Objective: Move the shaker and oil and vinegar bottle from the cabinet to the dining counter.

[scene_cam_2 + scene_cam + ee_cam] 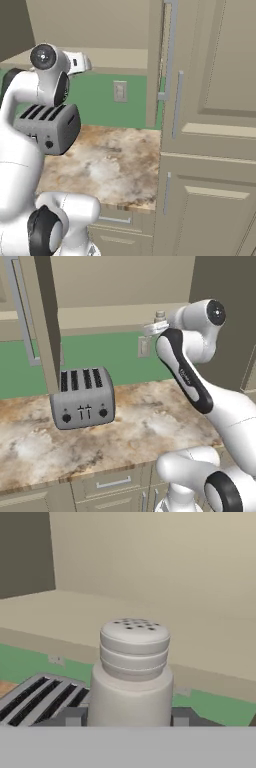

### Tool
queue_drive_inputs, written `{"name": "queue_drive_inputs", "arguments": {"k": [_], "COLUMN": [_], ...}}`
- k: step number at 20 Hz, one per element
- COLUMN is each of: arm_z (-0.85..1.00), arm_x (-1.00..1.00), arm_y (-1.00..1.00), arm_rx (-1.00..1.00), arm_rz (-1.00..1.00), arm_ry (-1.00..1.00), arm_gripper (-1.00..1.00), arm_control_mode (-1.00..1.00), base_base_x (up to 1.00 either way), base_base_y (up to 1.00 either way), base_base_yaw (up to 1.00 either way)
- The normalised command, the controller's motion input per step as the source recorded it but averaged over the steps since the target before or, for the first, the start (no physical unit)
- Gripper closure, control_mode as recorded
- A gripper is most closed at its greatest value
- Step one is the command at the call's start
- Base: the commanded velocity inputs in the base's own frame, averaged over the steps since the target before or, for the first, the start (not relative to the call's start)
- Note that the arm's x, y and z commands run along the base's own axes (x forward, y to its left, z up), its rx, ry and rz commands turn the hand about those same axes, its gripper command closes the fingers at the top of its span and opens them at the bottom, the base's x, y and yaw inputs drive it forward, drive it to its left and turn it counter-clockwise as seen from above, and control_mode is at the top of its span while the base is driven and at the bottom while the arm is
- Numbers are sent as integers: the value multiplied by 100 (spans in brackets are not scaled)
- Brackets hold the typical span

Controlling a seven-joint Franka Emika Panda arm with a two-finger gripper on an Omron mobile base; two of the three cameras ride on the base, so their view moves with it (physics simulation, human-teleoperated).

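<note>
The shaker (132, 672), a pale grey cylinder with a holed cap, stands upright between my two fingertips (75, 716). My gripper (128, 717) is shut on it. In the left base view the shaker's cap (160, 316) pokes up above my hand (154, 329), held in the air in front of the open cabinet's beige shelf (110, 315). The cabinet door (46, 321) hangs open at the left. The oil and vinegar bottle and the dining counter are out of view.
A silver toaster (82, 398) sits on the marbled worktop (145, 426) below and left of my hand. A wall outlet (144, 347) is on the green backsplash. Tall beige cabinet doors (210, 150) stand close on the right.
</note>
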Motion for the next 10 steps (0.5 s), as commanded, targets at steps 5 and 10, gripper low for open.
{"name": "queue_drive_inputs", "arguments": {"k": [5, 10], "arm_z": [-24, -31], "arm_x": [-81, -80], "arm_y": [-31, -21], "arm_rx": [0, 0], "arm_rz": [7, 5], "arm_ry": [8, 7], "arm_gripper": [100, 100], "arm_control_mode": [-100, -100], "base_base_x": [0, 0], "base_base_y": [0, 0], "base_base_yaw": [0, 0]}}
